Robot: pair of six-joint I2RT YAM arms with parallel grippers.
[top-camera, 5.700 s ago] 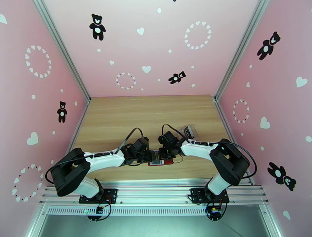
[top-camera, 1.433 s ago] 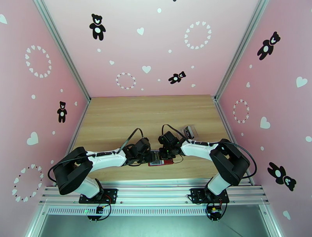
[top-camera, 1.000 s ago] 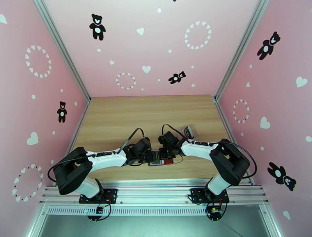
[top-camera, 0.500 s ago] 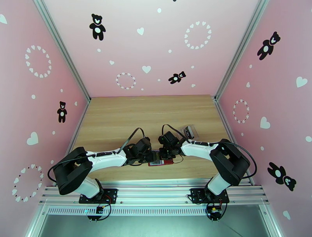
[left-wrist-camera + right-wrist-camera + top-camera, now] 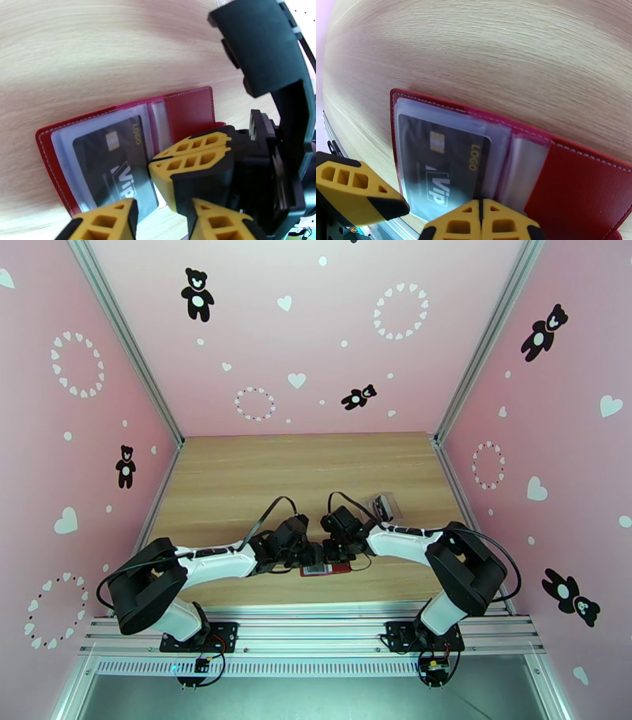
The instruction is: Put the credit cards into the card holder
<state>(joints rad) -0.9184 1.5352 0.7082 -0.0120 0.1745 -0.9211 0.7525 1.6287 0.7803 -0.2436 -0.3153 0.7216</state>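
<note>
Card holder [image 5: 189,114] lies open on the tabletop [image 5: 79,47], right gripper [image 5: 481,209] clamped shut at its fold, left gripper [image 5: 162,215] half-open, apparently empty; the thin, stiff, slippery card [image 5: 114,165] likely needs edge grips.

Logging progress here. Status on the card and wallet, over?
Left gripper part open beside card. Right gripper shut, tips at wallet middle. Card in clear pocket, wallet open. Nothing seen in the way.
</note>
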